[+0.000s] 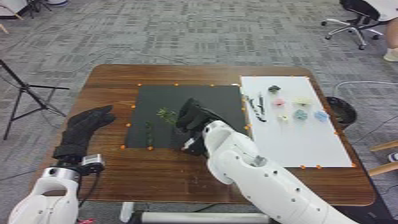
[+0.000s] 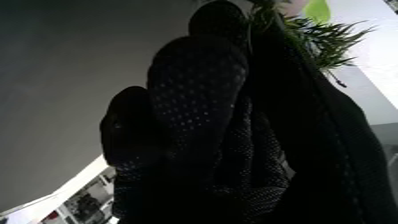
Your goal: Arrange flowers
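Note:
In the head view, my right hand [image 1: 197, 117] is over the dark mat [image 1: 182, 92], its fingertips beside a leafy green sprig [image 1: 167, 115]. A thin green stem [image 1: 149, 132] lies on the mat's left part. Seen from the right wrist, the leafy sprig [image 2: 329, 44] is just beyond the fingertips of my right hand [image 2: 200, 85], with a pink and a light green piece [image 2: 317, 10] beyond it. My left hand [image 1: 84, 127] rests open over the table's left side. On the white sheet [image 1: 306, 145] are a pink flower [image 1: 278, 101], a blue one [image 1: 321, 116] and dark stems [image 1: 258, 107].
More small flowers, one pale yellow [image 1: 302, 101] and one teal [image 1: 300, 115], lie on the white sheet. Orange markers line the mat and sheet on the brown table [image 1: 124, 175]. A black bin [image 1: 341, 111] stands beyond the table's right edge, a tripod [image 1: 27, 86] to the left.

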